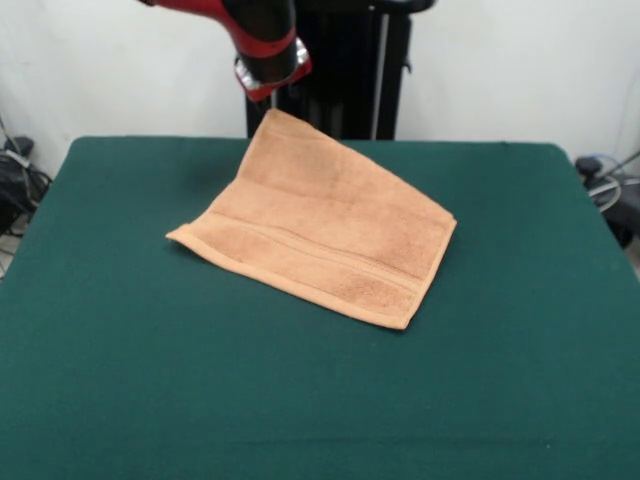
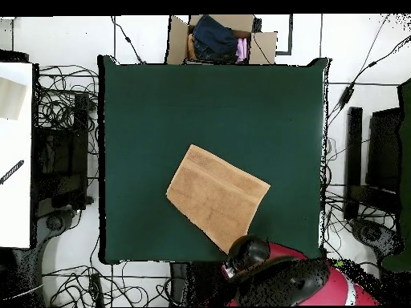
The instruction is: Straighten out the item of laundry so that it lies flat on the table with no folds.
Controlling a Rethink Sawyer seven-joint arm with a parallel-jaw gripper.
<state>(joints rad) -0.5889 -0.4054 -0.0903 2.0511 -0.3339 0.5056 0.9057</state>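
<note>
The item of laundry (image 1: 320,235), a light orange-tan terry towel with band stripes near its front hem, lies on the dark green table (image 1: 150,380) a little behind the middle. Its far corner is raised off the table and rises to my gripper (image 1: 272,104), which hangs just above it and looks shut on that corner. The rest of the towel slopes down to the table, and its left corner curls up slightly. From overhead, the towel (image 2: 215,195) lies aslant, and its near corner runs under my gripper (image 2: 235,255) at the edge of the table (image 2: 160,104).
A cardboard box (image 2: 218,40) with dark and pink cloth in it stands past the table's far edge in the overhead view. Cables and equipment lie on the floor on both sides. A white bench (image 2: 14,152) stands at the left.
</note>
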